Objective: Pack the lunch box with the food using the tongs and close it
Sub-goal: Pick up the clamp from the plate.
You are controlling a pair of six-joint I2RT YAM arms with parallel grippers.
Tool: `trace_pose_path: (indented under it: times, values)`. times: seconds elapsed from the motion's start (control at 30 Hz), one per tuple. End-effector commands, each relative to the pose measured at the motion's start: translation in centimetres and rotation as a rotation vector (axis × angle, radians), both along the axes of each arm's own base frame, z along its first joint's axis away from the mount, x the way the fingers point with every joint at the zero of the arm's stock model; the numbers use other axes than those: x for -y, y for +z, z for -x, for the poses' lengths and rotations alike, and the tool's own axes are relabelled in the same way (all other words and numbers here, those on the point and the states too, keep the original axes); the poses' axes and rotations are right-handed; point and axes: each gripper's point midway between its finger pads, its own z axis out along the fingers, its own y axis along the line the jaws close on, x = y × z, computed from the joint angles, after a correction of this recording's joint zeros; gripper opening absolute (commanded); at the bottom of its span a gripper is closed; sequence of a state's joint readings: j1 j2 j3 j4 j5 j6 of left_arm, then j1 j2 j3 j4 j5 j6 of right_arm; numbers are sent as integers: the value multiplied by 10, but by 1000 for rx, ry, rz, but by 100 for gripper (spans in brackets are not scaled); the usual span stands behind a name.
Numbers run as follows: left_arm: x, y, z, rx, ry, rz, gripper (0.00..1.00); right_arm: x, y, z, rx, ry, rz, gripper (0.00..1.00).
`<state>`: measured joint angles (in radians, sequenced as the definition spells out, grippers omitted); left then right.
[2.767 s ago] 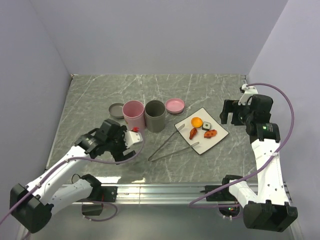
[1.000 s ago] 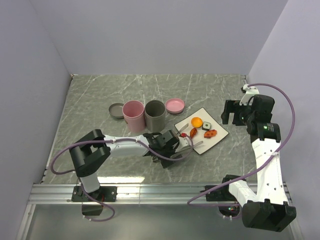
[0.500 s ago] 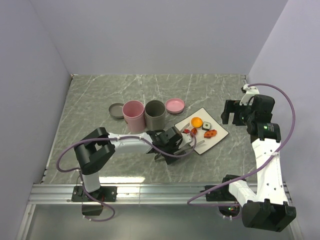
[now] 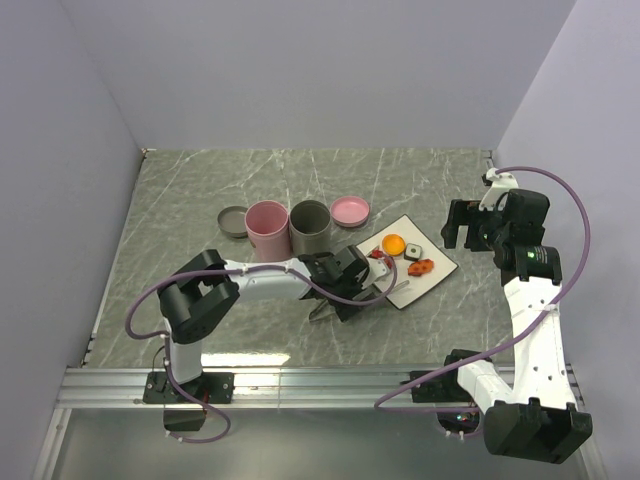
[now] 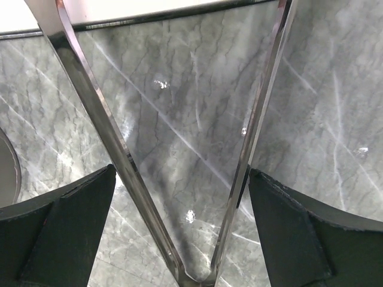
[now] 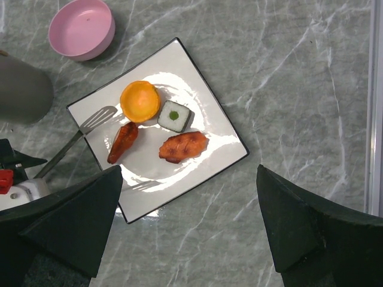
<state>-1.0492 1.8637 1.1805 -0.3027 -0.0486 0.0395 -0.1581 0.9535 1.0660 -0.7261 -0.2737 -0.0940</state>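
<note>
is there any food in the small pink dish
No, the pink dish is bare inside in the right wrist view, and the four food pieces all lie on the white plate.

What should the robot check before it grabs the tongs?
1. Open left gripper: ok.
2. Both arms of the tongs between its fingers: ok.
3. Grip on tongs: not ok, nothing squeezed yet.
4. All four food pieces on the white plate: ok.
5. Uncovered pink cup and grey cup: ok.
6. Open right gripper off to the right of the plate, touching nothing: ok.
</note>
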Motion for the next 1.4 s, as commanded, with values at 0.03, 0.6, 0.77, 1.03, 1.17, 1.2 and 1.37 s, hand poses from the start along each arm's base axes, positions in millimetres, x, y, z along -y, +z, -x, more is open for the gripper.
trace_pose_path:
  times: [0.03,0.6,0.77,1.03,1.17,1.2,1.37]
  values:
    - [22,13,-5,-15,2,64,98,3,15,-6,51,-11,-1,100]
    - [18,17,1,-57,-1,40,81,2,15,-3,54,-11,-2,99]
    - [8,39,7,-50,-8,52,75,2,17,-3,59,-8,-6,99]
    - [9,96,16,-45,-64,124,66,-4,18,0,63,19,-20,99]
    - [8,124,28,-69,-108,164,65,-9,24,3,82,52,-26,99]
    - [8,132,30,-71,-122,178,64,-12,27,4,93,69,-32,99]
    - [11,177,38,-121,-190,269,61,-22,35,12,118,150,-20,99]
